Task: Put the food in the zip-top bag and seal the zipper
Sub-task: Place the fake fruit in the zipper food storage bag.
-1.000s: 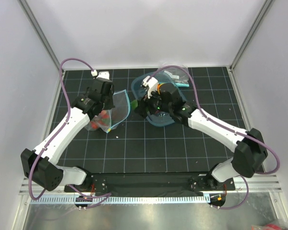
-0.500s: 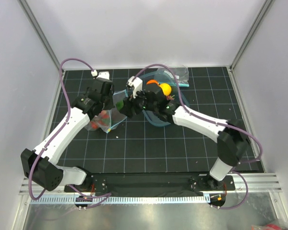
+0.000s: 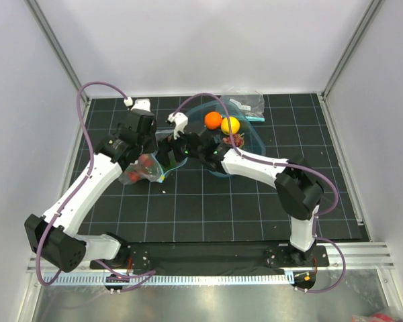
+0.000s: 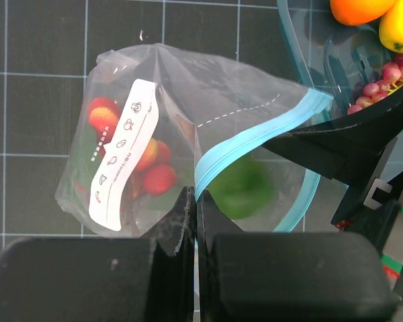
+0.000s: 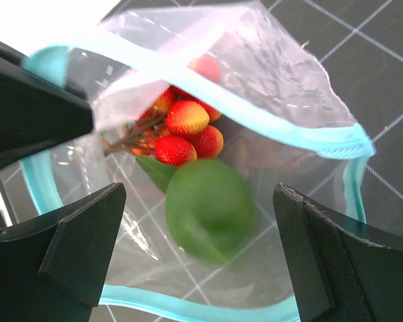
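The zip-top bag [image 4: 168, 87] lies on the black mat, with its white label [image 4: 121, 157] up and several red lychees [image 4: 158, 178] inside. My left gripper [image 4: 196, 201] is shut on the teal zipper [image 4: 255, 137] and holds the mouth open. My right gripper [image 5: 200, 194] is open at the bag's mouth [image 3: 171, 157]. The green lime [image 5: 208, 208] is blurred between its fingers, touching neither, just inside the mouth above the lychees [image 5: 188, 131]. The orange [image 3: 213, 119], the lemon [image 3: 230, 125] and the grape bunch [image 3: 242, 139] sit in the teal tub [image 3: 258, 141].
The smaller clear bag [image 3: 247, 102] lies behind the tub at the back of the mat. The tub's rim [image 4: 292, 54] is close to the right of the big bag's mouth. The two arms nearly meet over the bag, with white walls around the mat.
My right arm has swung left from the tub to the bag's mouth with the lime. Its jaws are now apart and the lime is loose inside the mouth. The left gripper kept its hold.
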### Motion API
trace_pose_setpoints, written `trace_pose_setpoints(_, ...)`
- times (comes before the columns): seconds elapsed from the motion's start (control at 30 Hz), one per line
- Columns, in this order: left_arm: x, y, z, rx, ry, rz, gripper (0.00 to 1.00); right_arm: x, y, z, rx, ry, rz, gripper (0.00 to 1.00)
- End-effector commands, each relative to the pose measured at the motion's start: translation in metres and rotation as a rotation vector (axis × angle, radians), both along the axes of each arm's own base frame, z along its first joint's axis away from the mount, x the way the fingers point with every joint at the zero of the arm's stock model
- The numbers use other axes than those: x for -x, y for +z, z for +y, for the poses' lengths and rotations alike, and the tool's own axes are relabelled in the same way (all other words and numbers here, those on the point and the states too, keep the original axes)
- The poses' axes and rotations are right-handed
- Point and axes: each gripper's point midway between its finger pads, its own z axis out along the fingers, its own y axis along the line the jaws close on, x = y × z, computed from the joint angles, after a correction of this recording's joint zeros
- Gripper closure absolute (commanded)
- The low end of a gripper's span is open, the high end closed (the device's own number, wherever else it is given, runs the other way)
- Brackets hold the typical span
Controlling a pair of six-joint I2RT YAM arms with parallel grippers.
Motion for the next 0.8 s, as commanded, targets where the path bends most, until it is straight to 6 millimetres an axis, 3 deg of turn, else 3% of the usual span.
trace_pose_setpoints(0.0, -0.002, 0.015, 0.001, 0.01, -0.002, -0.056, 1.0, -0.01, 0.06, 0.004, -0.13, -0.042, -0.105, 0.0)
trace_pose_setpoints(0.23, -0.003, 0.017, 0.003, 0.005, 0.009, -0.064, 1.0, -0.008, 0.08, -0.022, -0.123, -0.108, -0.178, 0.0)
trace_pose_setpoints(0.4, -0.003, 0.015, 0.004, -0.003, 0.011, -0.06, 1.0, -0.019, 0.093, -0.056, -0.093, -0.255, -0.253, 0.0)
trace_pose_setpoints(0.63, -0.003, 0.014, 0.005, -0.005, 0.015, -0.057, 1.0, -0.048, 0.087, -0.105, -0.009, -0.464, -0.275, 0.0)
trace_pose_setpoints(0.77, -0.003, 0.014, 0.004, -0.005, 0.013, -0.056, 1.0, -0.074, 0.072, -0.139, -0.008, -0.579, -0.204, 0.0)
